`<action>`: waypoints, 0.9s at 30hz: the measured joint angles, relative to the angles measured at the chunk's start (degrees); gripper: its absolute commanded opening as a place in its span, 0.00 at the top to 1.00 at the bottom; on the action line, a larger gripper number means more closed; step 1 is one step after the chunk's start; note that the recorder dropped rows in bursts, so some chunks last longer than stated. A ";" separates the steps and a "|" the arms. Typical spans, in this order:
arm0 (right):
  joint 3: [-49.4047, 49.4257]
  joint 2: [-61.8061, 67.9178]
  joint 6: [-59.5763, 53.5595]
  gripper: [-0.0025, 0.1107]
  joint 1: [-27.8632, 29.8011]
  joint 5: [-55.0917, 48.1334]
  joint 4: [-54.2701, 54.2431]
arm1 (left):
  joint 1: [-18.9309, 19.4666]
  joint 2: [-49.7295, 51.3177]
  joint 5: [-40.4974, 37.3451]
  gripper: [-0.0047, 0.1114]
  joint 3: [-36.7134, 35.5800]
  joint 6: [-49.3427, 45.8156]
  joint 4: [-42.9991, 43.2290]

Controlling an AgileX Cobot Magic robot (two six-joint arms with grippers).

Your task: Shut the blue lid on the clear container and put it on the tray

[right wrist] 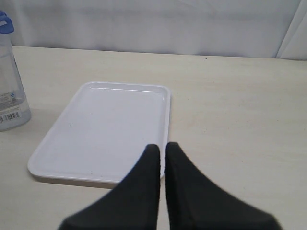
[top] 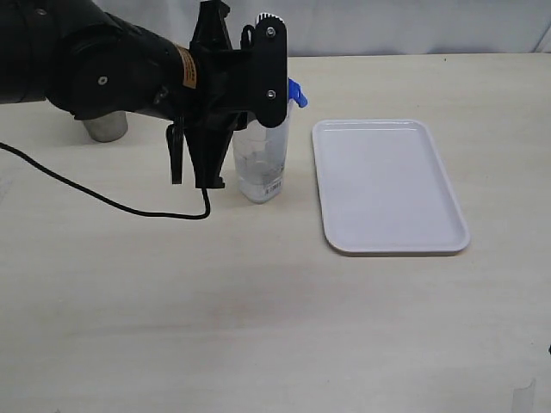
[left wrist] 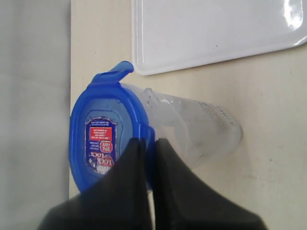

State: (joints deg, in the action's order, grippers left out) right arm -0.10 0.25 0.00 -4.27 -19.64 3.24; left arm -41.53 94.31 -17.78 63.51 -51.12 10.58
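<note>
Upper centre: left end effector pressed together, tips on blue lid edge. Arm hides clear container top. It stands on surface, left of tray. The right end effector is pressed together facing tray from a distance.

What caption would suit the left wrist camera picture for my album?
Closed left gripper over the edge of the blue lid atop the clear container, white tray alongside.
</note>
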 measured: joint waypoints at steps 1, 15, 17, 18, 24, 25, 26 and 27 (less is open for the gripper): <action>0.00 0.00 0.00 0.94 0.00 0.00 0.00 | 0.00 0.00 0.00 0.96 0.00 0.00 0.00; 0.00 0.00 0.00 0.94 0.00 0.00 0.00 | -2.04 0.00 -1.18 0.96 0.00 -0.10 -1.57; 0.00 0.00 0.00 0.94 0.00 0.00 0.00 | -1.78 0.00 -1.65 0.96 0.00 -0.10 -0.62; 0.00 0.00 0.00 0.94 0.00 0.00 0.00 | -1.78 0.00 -1.83 0.96 0.00 -0.10 -0.35; 0.00 0.00 0.00 0.94 0.00 0.00 0.00 | -1.78 0.00 -2.08 0.96 0.00 -0.10 0.02; 0.00 0.00 0.00 0.94 0.00 0.00 0.00 | -1.78 0.00 -2.08 0.96 0.00 -0.10 0.02; 0.00 0.00 0.00 0.94 0.00 0.00 0.00 | -1.78 0.00 -2.08 0.96 0.00 -0.10 0.02; 0.00 0.00 0.00 0.94 0.00 0.00 0.00 | -1.78 0.00 -2.08 0.96 0.00 -0.10 0.17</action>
State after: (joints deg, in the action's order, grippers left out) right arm -0.10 0.25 0.00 -4.27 -19.64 3.24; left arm -43.31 94.31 -19.86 63.51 -51.23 10.75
